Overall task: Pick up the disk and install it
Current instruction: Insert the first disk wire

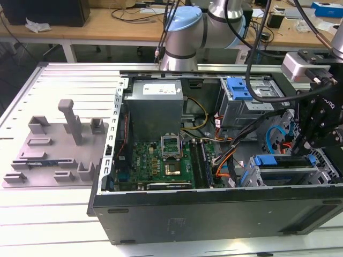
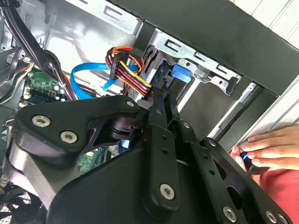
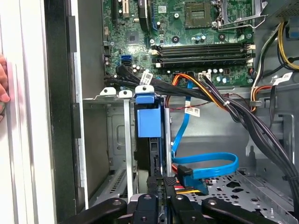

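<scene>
The gripper [image 3: 160,181] is clamped on the near end of the disk [image 3: 148,119]. The disk stands on edge inside the drive cage [image 3: 117,149], in the near corner of the open computer case [image 1: 214,214] on the exterior view's right. Its blue carrier end points toward the motherboard [image 3: 196,28]. A person's hand [image 2: 273,148] rests just outside the case wall

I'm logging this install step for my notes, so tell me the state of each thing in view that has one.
Computer case: lying on its side, side panel off.
Disk: standing on edge in a drive cage slot.
Gripper: above the drive cage, in line with the disk.
CPU socket: empty.
Memory slots: empty.
</scene>
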`<state>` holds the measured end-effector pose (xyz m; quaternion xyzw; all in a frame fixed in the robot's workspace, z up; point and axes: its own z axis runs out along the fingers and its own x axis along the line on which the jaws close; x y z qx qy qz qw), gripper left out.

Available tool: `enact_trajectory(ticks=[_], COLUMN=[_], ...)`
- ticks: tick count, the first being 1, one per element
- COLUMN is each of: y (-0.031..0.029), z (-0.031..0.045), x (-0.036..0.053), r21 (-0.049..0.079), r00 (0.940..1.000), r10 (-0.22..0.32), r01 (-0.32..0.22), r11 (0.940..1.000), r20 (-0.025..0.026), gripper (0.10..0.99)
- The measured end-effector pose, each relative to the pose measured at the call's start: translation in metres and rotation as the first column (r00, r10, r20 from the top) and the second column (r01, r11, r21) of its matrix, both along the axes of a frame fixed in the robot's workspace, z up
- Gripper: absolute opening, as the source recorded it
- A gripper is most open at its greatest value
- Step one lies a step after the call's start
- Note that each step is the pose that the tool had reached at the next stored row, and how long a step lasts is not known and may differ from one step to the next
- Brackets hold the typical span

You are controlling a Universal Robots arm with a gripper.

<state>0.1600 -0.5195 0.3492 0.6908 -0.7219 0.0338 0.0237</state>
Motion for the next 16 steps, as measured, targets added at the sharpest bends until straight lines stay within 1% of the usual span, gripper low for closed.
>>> enact_trajectory(ticks=[6, 16], y=[-0.0013, -0.0014], z=[-0.0001, -0.0018], x=[0.0, 0.0], r21=[0.0, 0.0], r00=[1.0, 0.9999], r10=[0.002, 0.014], r01=[-0.002, -0.014], r11=[1.0, 0.9999], r20=[0.0, 0.0], gripper=[0.169, 0.169])
